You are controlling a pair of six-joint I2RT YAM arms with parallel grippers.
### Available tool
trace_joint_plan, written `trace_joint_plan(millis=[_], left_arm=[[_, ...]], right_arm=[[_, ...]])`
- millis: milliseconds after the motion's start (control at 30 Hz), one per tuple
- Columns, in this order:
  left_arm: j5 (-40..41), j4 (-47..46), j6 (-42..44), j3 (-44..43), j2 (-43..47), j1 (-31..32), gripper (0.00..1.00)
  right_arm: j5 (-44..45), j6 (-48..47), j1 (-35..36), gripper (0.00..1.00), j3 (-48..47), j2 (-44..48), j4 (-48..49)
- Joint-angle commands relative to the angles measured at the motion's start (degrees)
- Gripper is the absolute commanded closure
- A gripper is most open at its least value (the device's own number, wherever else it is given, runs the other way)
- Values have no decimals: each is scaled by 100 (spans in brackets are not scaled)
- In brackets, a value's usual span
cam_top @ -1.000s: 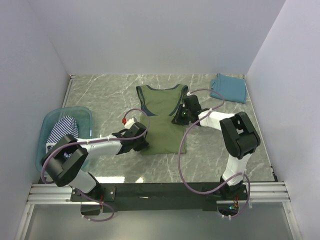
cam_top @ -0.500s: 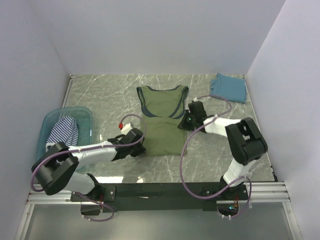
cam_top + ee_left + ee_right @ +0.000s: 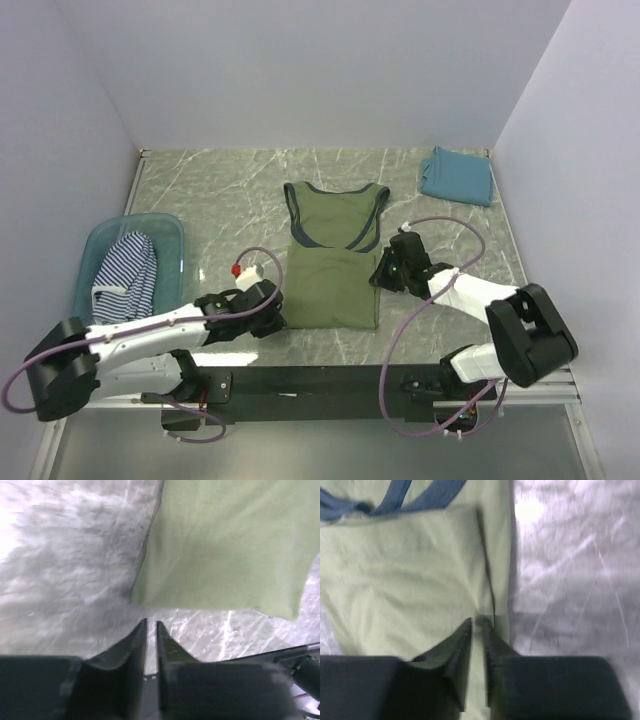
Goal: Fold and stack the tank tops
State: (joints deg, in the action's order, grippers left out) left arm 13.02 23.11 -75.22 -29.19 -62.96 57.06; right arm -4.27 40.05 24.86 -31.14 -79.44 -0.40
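Observation:
The olive-green tank top lies flat mid-table, straps toward the back, with a fold line across its middle. My left gripper sits at its near-left corner. In the left wrist view its jaws are shut and empty, just short of the cloth's corner. My right gripper is at the top's right edge. In the right wrist view it is shut over the green cloth, at a layer edge. The teal-blue top lies folded at the back right. The striped top is bunched in the tub.
The translucent teal tub stands at the left edge of the table. White walls close in the back and both sides. The arms' cables loop over the near part of the marble tabletop.
The olive-green top has slid toward the near edge and slightly right. Both grippers drew back toward their bases, and the left one now sits off the cloth's corner.

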Motion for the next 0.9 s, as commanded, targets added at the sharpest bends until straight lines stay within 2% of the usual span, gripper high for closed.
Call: trace_joint_plan(millis=[0, 33, 67, 100, 133, 167, 233, 267, 300, 367, 433, 467, 533, 600, 667, 867], left_arm=[[490, 781, -108, -463, 494, -19, 78], [718, 904, -20, -682, 512, -132, 74], [903, 984, 320, -1120, 495, -560, 68], [809, 819, 576, -1307, 365, -912, 67], [660, 661, 822, -1465, 250, -1299, 68], [258, 189, 1251, -1745, -82, -2103, 68], [-26, -261, 1535, -2071, -557, -2767, 66], [-262, -481, 1789, -2456, -1125, -3249, 66], [-343, -970, 1905, -2669, -1427, -3419, 64], [-545, -1194, 2133, -3360, -2390, -3831, 61], [-1028, -1745, 2379, -3785, -3009, -4026, 60], [-1073, -1775, 2528, -4266, -3603, -4166, 58], [-1458, -1888, 2687, -5056, -4230, -4316, 58], [-1679, -1898, 2793, -5542, -5074, -4466, 59], [-1917, -1986, 2907, -6158, -5758, -4571, 57], [-2636, -1995, 2934, -7388, -6991, -4721, 59]], right_arm=[[339, 47, 89, 75, -172, 559, -626], [409, 3, 89, 72, -330, 639, -697], [418, -41, 89, 68, -506, 684, -750], [410, -85, 89, 62, -943, 684, -820], [410, -190, 72, 59, -1191, 632, -838], [340, -243, 89, 59, -1445, 405, -821], [68, -340, 89, 60, -2219, 18, -707], [-11, -375, 80, 61, -2526, -480, -750], [-125, -428, 89, 62, -3112, -746, -777], [-328, -472, 45, 62, -3686, -1517, -821], [-617, -516, -7, 66, -4486, -2038, -812], [-706, -499, -16, 67, -4741, -2528, -812], [-1021, -420, -60, 71, -5497, -3057, -742], [-1461, -323, -78, 77, -6251, -3796, -733], [-1629, -139, -87, 78, -6719, -4418, -724], [-1998, 591, -184, 81, -7854, -5589, -250]])
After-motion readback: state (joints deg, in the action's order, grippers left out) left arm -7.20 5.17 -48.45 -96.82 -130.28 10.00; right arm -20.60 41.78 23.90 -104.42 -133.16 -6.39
